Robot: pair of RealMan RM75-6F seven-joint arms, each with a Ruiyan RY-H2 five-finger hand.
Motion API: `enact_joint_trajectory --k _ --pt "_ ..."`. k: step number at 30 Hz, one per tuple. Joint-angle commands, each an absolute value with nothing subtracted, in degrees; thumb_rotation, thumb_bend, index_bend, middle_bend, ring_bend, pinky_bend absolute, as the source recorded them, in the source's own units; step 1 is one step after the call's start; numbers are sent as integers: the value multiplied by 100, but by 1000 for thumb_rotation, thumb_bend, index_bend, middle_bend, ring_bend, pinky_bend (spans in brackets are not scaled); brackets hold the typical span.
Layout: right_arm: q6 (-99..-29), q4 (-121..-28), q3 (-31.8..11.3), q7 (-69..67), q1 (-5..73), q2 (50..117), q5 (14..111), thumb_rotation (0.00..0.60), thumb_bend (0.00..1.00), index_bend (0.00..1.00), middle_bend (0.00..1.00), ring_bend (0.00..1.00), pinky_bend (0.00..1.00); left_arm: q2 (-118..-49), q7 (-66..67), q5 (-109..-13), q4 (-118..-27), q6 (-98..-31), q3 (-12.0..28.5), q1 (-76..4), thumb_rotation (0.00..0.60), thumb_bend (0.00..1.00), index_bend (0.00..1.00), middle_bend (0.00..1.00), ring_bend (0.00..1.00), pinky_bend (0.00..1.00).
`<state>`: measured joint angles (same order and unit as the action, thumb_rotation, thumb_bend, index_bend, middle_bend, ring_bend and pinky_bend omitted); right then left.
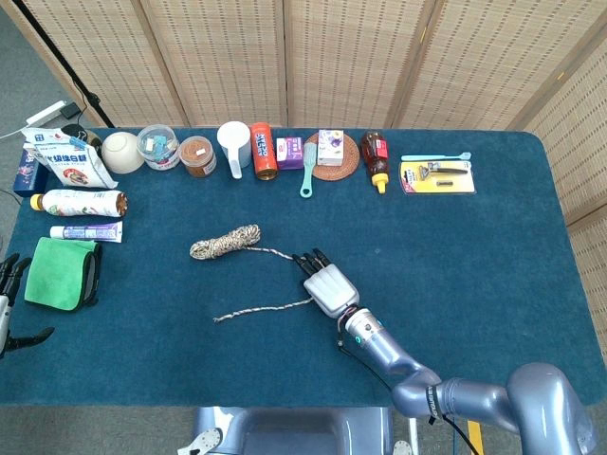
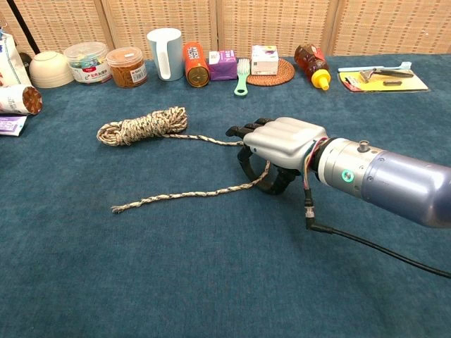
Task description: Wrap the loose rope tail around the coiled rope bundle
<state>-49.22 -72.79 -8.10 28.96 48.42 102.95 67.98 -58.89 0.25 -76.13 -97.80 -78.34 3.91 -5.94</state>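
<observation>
Centrally, right hand point(image 2: 278, 151) grips rope tail point(image 2: 184, 195).

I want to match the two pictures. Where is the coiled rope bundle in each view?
Head view: the coiled rope bundle lies left of centre on the blue table, up and left of the right robot hand.
Chest view: the bundle lies in the upper left, left of the same robot hand.
Shared landmark: the white mug stands behind it.

text: none legible | printed packs: snack bag point(image 1: 59, 159), orange can point(image 2: 196, 64), purple box point(image 2: 224, 65) (lettering present on each, too small and blurred to read)
</observation>
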Motion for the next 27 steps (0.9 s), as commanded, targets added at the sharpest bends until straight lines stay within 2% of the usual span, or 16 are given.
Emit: enact_joint_trajectory --k 1,13,27 --pt "-4958 -7293 -800 2857 4830 10275 6842 600 421 543 0 0 0 -5892 27 -7610 -9778 -7832 392 -596 600 47 0 0 0 0" --pt "-5066 -7349 -773 2679 4790 10201 7006 600 440 579 0 0 0 -5913 84 -7581 -9781 -7805 390 -613 600 48 0 0 0 0" --pt "-5300 -7925 -761 2519 4640 9684 7204 600 451 585 0 0 0 -6224 239 -7497 -9398 -7389 662 -1103 600 47 0 0 0 0"
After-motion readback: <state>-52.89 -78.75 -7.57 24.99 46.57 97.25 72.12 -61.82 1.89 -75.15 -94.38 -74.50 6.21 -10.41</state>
